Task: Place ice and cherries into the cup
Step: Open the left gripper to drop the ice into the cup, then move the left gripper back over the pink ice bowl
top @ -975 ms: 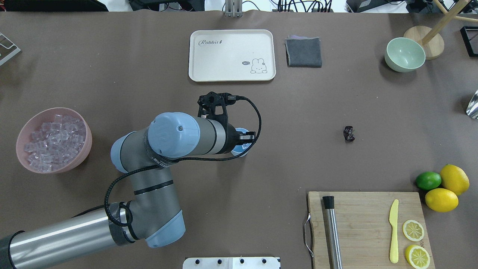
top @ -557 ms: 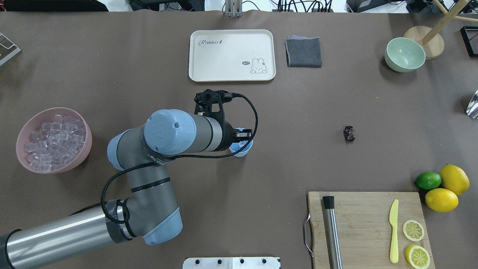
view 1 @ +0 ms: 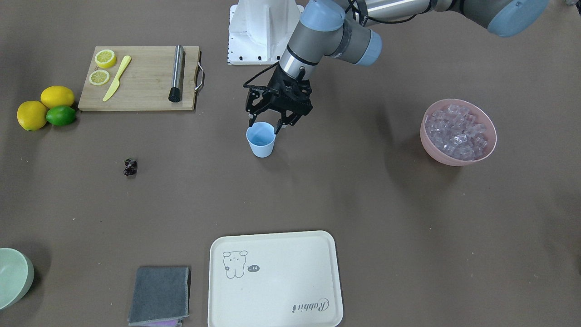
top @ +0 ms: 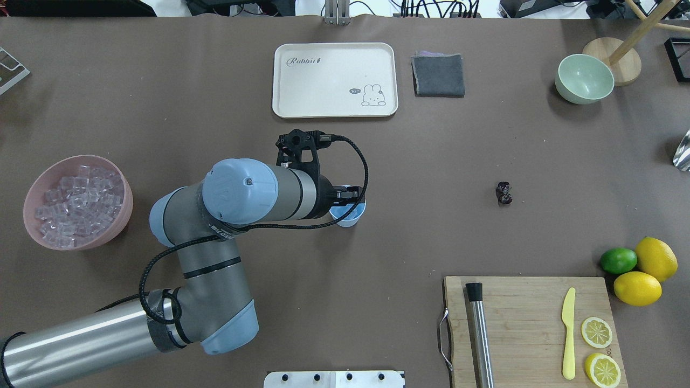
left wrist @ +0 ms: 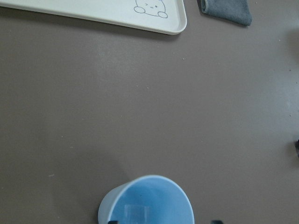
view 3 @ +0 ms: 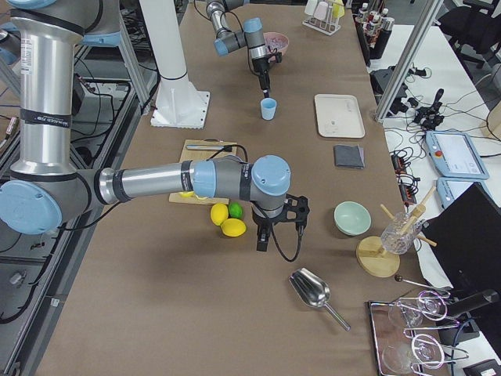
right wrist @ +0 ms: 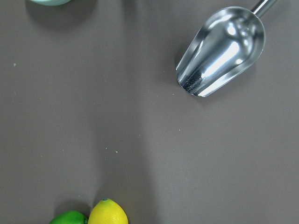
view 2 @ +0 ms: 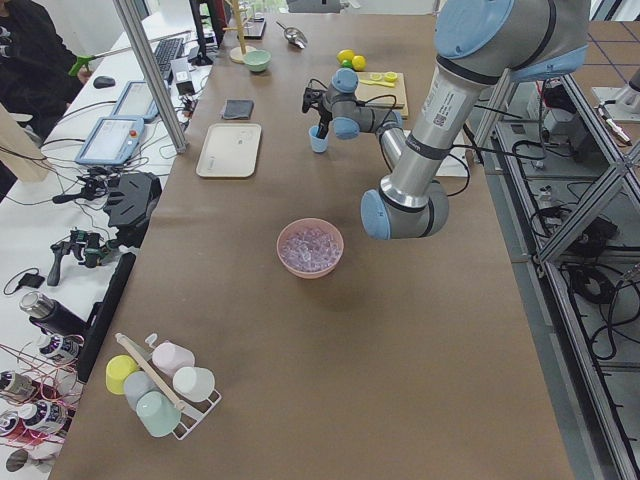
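Blue cup [view 1: 262,146] holds one ice cube [left wrist: 135,213]

Your left arm [top: 237,194] reaches out with its elbow bent, the forearm lying level toward the cup [view 1: 261,140] and the wrist turned down at a slant. The left gripper [view 1: 264,123] hangs just above the cup's mouth, over the rim on the robot's side, jaws spread wide. Your right arm [view 3: 156,182] stretches out well apart from the cup, wrist bent down and the right gripper [view 3: 262,241] pointing downward; its jaws are wide apart
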Tool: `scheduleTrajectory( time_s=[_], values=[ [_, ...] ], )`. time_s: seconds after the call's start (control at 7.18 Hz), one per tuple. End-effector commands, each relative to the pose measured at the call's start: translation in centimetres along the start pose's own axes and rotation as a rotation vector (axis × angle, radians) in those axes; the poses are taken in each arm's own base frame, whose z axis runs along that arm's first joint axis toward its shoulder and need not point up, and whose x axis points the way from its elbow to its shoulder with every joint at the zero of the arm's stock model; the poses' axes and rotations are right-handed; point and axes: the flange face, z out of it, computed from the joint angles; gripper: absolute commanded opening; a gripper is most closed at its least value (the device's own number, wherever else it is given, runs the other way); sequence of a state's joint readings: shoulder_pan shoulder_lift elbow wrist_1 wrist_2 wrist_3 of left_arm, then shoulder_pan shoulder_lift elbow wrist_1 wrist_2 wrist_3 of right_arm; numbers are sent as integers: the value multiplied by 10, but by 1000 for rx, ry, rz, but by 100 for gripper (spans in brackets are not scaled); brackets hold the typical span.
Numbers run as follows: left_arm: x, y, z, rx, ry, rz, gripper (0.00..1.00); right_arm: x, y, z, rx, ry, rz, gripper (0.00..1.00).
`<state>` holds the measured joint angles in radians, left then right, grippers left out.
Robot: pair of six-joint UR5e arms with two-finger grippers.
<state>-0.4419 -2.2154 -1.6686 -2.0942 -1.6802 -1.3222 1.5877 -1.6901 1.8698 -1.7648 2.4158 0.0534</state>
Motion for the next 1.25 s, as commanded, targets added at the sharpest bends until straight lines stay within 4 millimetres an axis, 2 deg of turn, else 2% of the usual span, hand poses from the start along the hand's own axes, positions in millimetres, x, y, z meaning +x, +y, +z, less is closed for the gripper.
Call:
scheduleTrajectory(
  time_s=[0.0,0.14,0.28,0.42,0.56,0.7,0.84,0.98,1.11],
  values=[
    [-43,-15,-29,20,-91,-24,98,-15,2,-13,27,-5,-40,100],
    [-52,-27,-68,17,-219,-47,98,-23,5,-20,40,-7,-57,100],
    [-62,-47,-112,19,-342,-16,98,-21,4,-19,39,-2,-59,100],
    [-79,-60,-145,23,-436,-25,98,-25,0,-22,56,2,-78,100],
    [-122,-67,-152,7,-491,-55,98,-27,-2,-24,66,-1,-79,100],
    [-156,-67,-166,-35,-487,-6,98,-31,-5,-24,67,-10,-84,100],
    [-187,-69,-188,-50,-475,28,98,-33,-5,-24,65,-21,-85,100],
    [-212,-58,-199,-81,-448,51,98,-35,-5,-22,61,-32,-85,100],
    [-241,-46,-200,-82,-424,84,98,-40,-5,-18,49,-53,-72,100]
  ],
)
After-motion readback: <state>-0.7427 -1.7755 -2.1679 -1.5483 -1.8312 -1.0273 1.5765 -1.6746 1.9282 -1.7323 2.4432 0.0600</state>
